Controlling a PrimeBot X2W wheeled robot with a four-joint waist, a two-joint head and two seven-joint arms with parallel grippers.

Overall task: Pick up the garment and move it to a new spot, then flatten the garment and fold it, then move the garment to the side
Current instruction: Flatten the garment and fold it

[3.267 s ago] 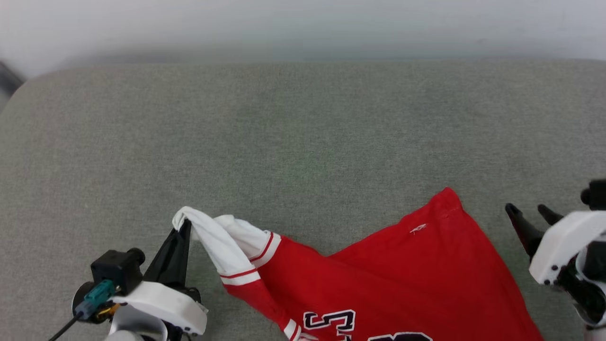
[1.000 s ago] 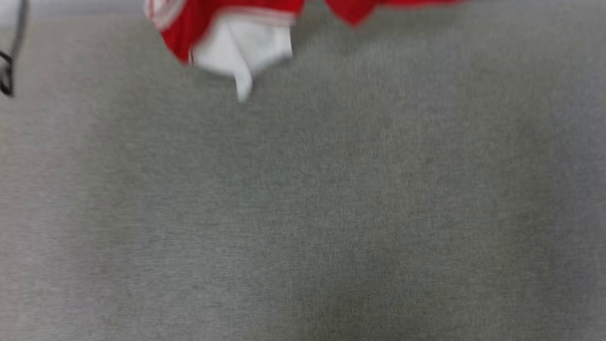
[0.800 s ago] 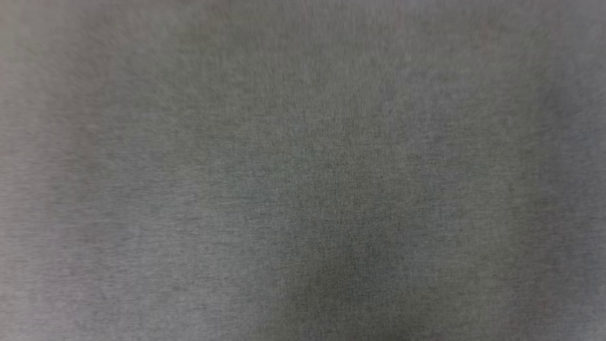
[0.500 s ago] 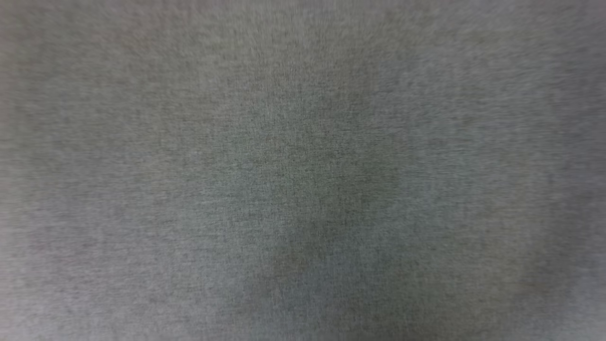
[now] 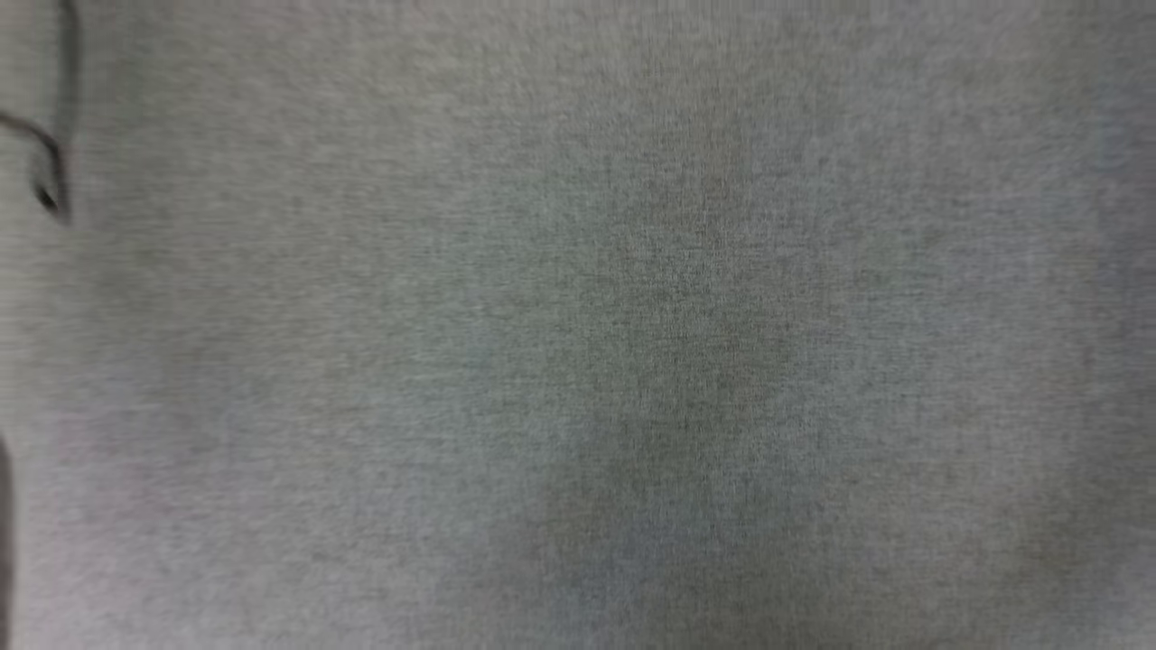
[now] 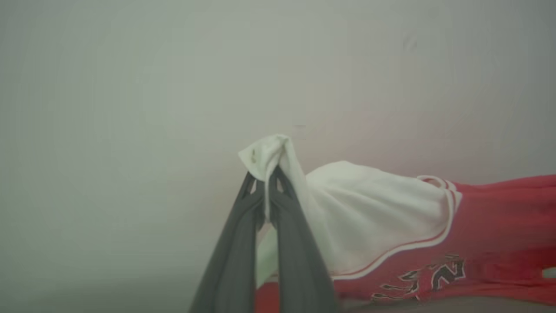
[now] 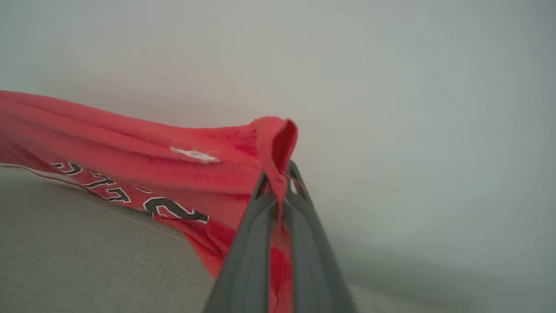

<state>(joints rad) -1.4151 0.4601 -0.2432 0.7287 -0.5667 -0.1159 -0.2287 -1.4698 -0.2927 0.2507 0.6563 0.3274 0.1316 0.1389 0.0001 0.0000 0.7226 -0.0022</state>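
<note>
Plainly, the garment point(image 6: 499, 217) is held by both arms at once. In the left wrist view, the left gripper point(image 6: 265, 180) is seen closed tight on a bunched fold of the white sleeve point(image 6: 373, 204), the cloth pinched between its two dark fingers and rising just above their tips. From there the sleeve is spread to that view's right, edged by a red-striped trim point(image 6: 449, 208), and the red body follows beyond it, with black white-outlined lettering point(image 6: 430, 271) along its lower part. A pale wall point(image 6: 130, 87) is seen behind.

In the right wrist view, the right gripper point(image 7: 278, 176) is seen clamped on a red corner point(image 7: 276, 139) of the garment point(image 7: 130, 148), which is folded over the fingertips. The red cloth is stretched away to that view's left, where a small white mark point(image 7: 193, 154) and the lettering point(image 7: 130, 195) are shown. A grey cloth surface point(image 7: 78, 243) lies below it; whether the garment's lower edge touches this surface cannot be told.

In the head view the grey cloth surface point(image 5: 632, 316) is shown blurred, and a thin dark line point(image 5: 54, 153), possibly a cable, is seen at the upper left edge.
</note>
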